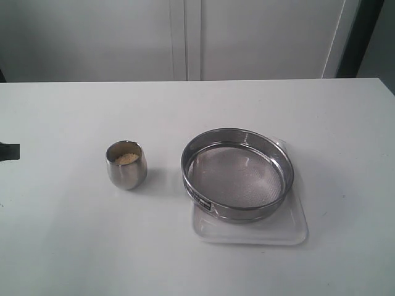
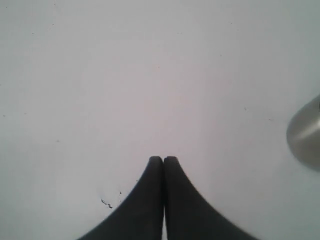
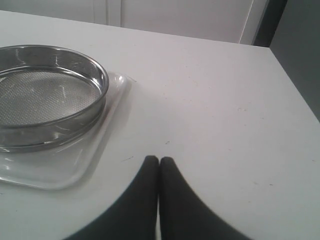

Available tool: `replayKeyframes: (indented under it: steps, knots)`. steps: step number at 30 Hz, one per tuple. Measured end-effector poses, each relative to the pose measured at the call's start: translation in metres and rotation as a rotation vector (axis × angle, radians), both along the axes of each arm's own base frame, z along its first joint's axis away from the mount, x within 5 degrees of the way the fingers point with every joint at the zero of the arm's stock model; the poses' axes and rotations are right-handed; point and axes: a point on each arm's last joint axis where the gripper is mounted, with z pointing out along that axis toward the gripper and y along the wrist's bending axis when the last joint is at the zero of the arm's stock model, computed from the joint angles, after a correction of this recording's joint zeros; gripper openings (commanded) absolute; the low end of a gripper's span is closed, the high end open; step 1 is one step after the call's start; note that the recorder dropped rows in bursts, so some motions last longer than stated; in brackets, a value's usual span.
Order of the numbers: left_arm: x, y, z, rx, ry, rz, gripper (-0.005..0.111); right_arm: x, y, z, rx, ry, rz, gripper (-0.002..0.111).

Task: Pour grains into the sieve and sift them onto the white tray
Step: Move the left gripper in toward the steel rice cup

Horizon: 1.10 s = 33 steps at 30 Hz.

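Nearest, the white tray [image 1: 250, 234] lies flat on the table [image 1: 62, 246], right of the middle, its near edge running across the view. It looks close to square, so its long axis cannot be told. A bare strip of the tray shows at the near side.

The sieve [image 1: 237, 174] sits on the tray, pushed toward the far side and slightly overhanging the left rim. It is round, level, open side up with the mesh down, and its small dark label faces near-left.

The right gripper [image 3: 159, 160] has its two dark fingers pressed together with nothing between them. It hangs in the air well short of the tray, apart from both tray and sieve.

To the left of the sieve, with bare table between them, a small steel cup [image 1: 126, 164] stands upright, mouth up. The grains [image 1: 126, 158] lie in a pale yellow heap inside it.

The left gripper [image 2: 163, 160] is likewise closed and empty, over bare table, with the cup's side near it.

Beyond the table's far edge stands a pale panelled wall [image 1: 185, 37].
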Motion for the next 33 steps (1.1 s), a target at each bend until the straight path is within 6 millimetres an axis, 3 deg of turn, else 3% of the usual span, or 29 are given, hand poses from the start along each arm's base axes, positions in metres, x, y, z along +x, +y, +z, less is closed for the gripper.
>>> replayKeyframes:
  steps: [10,14,19,28,33]
  knots:
    - [0.027,-0.016,-0.025,0.058,-0.053,-0.076,0.000,0.000,0.000,0.000,0.000,0.000,0.000,0.000]
    - [0.026,-0.018,-0.040,0.021,-0.102,-0.084,0.000,0.000,0.000,0.000,0.000,0.000,0.000,0.000]
    - [0.026,-0.034,-0.051,-0.037,-0.203,-0.258,0.000,0.000,0.000,0.000,0.000,0.000,0.000,0.000]
    - [0.034,-0.045,-0.078,-0.074,-0.183,-0.367,0.000,0.000,0.000,0.000,0.000,0.000,0.000,0.000]
    - [0.039,-0.057,-0.091,-0.186,-0.254,-0.443,0.000,0.000,0.000,0.000,0.000,0.000,0.000,0.000]
